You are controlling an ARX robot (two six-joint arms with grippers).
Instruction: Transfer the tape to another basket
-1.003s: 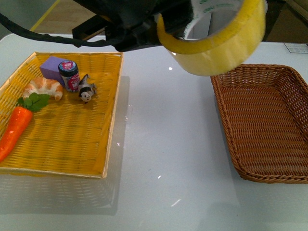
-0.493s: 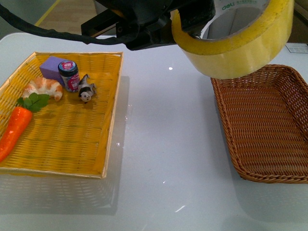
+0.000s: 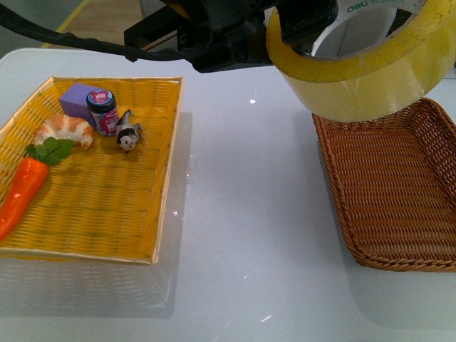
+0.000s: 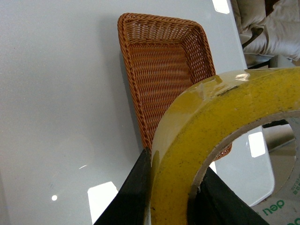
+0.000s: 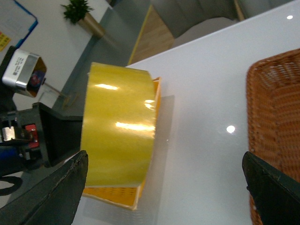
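High over the surface [image 3: 242, 214], the left end effector [image 4: 171, 199] pinches the tape [image 3: 363, 71] through its wall, a sound hold for a roll that is probably light, stiff and slick.

A glossy white bench [image 3: 249, 235] shows bright light reflections. Beyond it lie wood flooring [image 5: 157, 35], a potted plant [image 5: 78, 10] and pale cushions [image 4: 276, 28].

Tape [image 3: 360, 78] over basket [image 3: 399, 185] rim.
Yellowish translucent roll, white core, tilted in the air above the brown wicker tray's far left corner.
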